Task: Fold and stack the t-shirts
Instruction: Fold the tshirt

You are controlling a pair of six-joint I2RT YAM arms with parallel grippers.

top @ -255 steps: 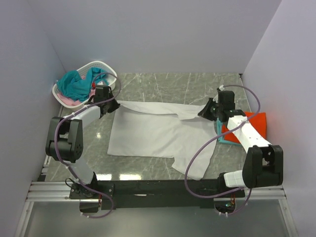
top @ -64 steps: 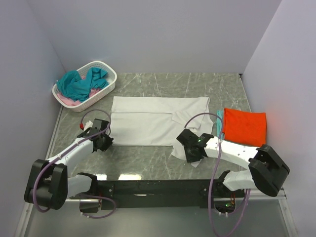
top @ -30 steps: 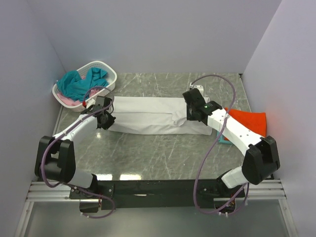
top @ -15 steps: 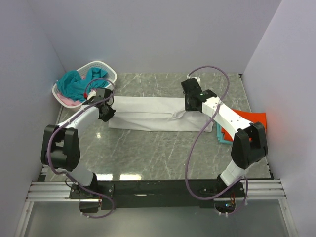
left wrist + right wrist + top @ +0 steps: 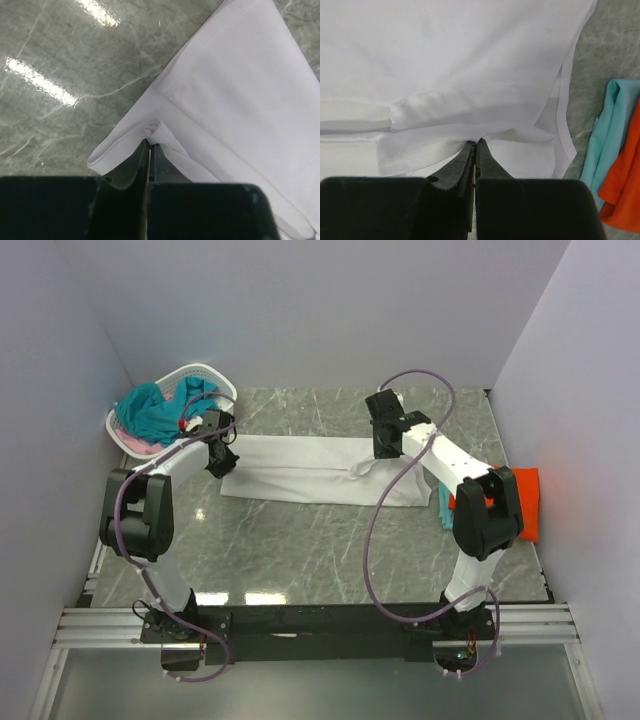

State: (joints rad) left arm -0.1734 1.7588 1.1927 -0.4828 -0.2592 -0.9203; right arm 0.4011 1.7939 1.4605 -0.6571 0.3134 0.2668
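Note:
The white t-shirt lies on the grey marble table as a long folded band. My left gripper is shut on its left edge; the pinched cloth shows at the fingertips of the gripper. My right gripper is shut on the shirt's upper right part; the gripper pinches a hem of the white cloth. A folded orange-red t-shirt lies on a teal one at the right, also in the right wrist view.
A white perforated basket at the back left holds teal t-shirts and a pink one. Lilac walls close in the table on three sides. The arm bases and a black rail lie along the near edge.
Both grippers carried the shirt's near edge away from the bases to the far side, folding the shirt in half into a narrow band. In the last half second both moved slightly farther back.

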